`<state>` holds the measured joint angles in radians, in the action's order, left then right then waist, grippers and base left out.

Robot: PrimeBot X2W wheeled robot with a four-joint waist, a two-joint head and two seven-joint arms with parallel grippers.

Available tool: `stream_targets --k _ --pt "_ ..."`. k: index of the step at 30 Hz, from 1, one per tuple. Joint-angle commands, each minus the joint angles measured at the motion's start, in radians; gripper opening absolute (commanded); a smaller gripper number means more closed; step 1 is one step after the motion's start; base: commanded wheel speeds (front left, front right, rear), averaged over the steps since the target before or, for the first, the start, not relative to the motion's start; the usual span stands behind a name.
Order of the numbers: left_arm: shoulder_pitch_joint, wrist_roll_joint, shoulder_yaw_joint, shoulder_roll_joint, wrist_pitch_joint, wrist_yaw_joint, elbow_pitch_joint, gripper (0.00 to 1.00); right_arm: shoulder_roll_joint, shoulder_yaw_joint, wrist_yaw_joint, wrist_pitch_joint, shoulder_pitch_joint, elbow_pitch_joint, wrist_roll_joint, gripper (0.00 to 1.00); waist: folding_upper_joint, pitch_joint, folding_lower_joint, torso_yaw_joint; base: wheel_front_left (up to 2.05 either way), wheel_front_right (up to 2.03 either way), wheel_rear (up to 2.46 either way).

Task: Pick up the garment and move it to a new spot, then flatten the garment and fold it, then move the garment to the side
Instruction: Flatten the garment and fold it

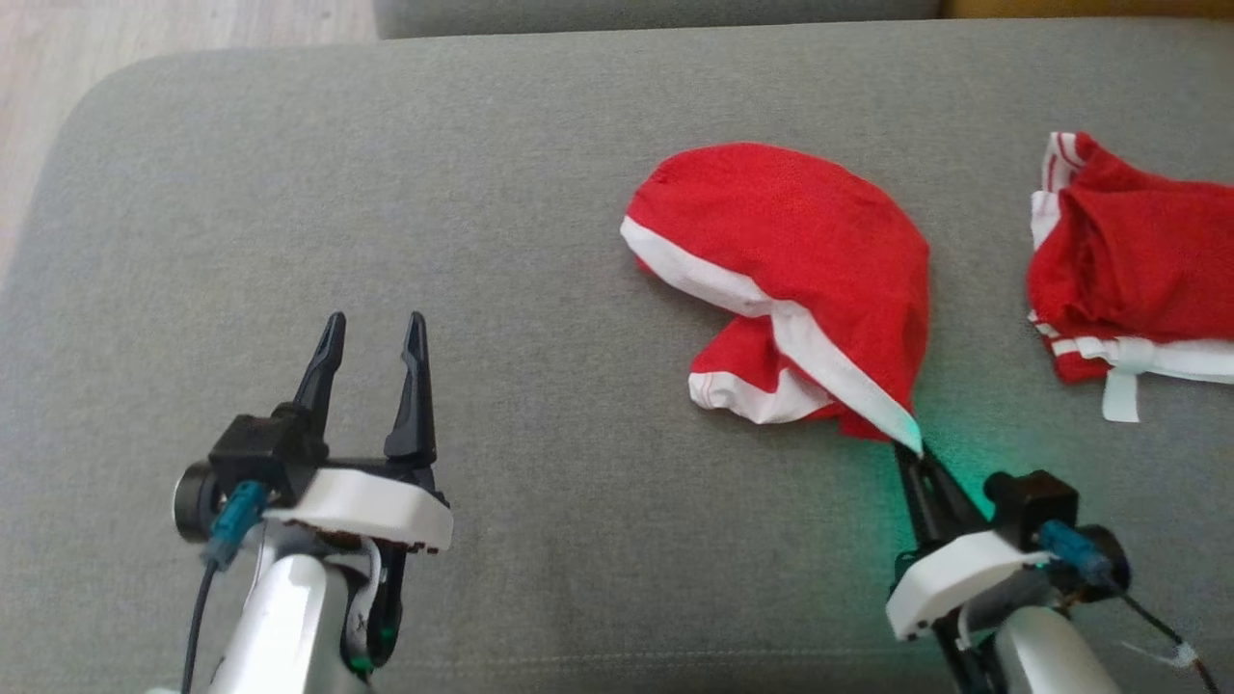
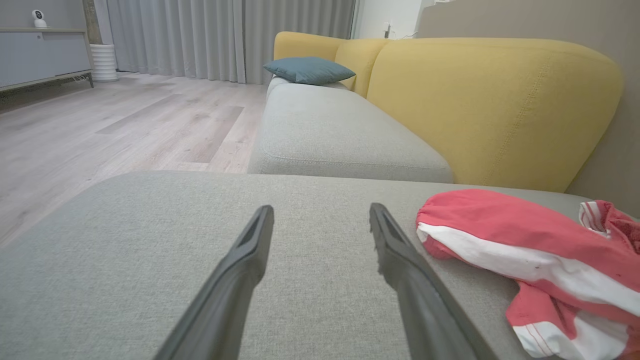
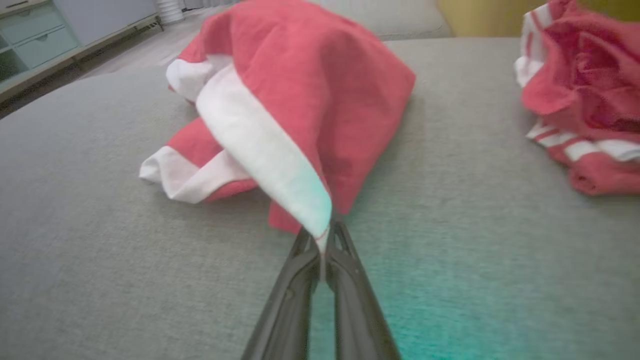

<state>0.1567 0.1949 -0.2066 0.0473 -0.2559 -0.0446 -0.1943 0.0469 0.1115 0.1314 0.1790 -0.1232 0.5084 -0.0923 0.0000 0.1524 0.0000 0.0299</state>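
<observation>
My right pincer (image 1: 912, 449) is pressed together on the tip of the white band (image 3: 260, 145) at the near corner of the red garment (image 1: 800, 260), and that is what my coming move hangs on. In the head view the garment runs away from the pinch toward 11 o'clock, its long axis from about 10 o'clock down to 4 o'clock, with the bulk resting on the grey sofa cushion (image 1: 482, 193) and only the pinched corner drawn up to a point. My judgement is that a lift or drag has to go along that axis, or the cloth will bunch. My left pincer (image 1: 376, 328) is spread and holds nothing, well apart from the garment, which lies at about 2 o'clock from it, so the right arm is plainly nearer. I cannot tell how many layers sit between the jaws, nor what lies folded under the red mound. A second red garment (image 1: 1138, 260) at 3 o'clock is cut off by the head view's edge.
</observation>
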Motion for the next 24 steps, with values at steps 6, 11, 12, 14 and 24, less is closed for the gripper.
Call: stream_targets --k 6,11,12,14,24 --pt "0.05 -0.008 0.057 0.003 -0.006 0.005 0.032 1.0 0.004 -0.091 -0.001 0.011 -0.018 -0.095 0.123 0.0 0.0 -0.018 0.0 -0.055 0.0 0.0 0.0" --pt "0.06 -0.01 0.055 0.003 -0.006 0.013 0.033 1.0 0.014 -0.136 -0.001 -0.007 -0.012 -0.15 0.164 0.0 0.0 -0.02 0.0 -0.087 0.0 0.0 0.0" --pt "0.063 -0.011 0.053 0.003 -0.006 0.015 0.032 1.0 0.017 -0.142 -0.001 -0.011 -0.011 -0.162 0.171 0.0 0.0 -0.019 0.0 -0.093 0.0 0.0 0.0" --pt "0.069 -0.013 0.049 0.003 -0.006 0.018 0.03 1.0 0.023 -0.156 -0.001 -0.02 -0.01 -0.182 0.181 0.0 0.0 -0.018 0.0 -0.106 0.0 0.0 0.0" --pt "0.12 -0.016 -0.025 0.003 -0.006 0.094 -0.028 1.0 0.031 -0.189 -0.001 -0.052 -0.028 -0.225 0.198 0.0 0.0 0.016 0.0 -0.152 0.0 0.0 0.0"
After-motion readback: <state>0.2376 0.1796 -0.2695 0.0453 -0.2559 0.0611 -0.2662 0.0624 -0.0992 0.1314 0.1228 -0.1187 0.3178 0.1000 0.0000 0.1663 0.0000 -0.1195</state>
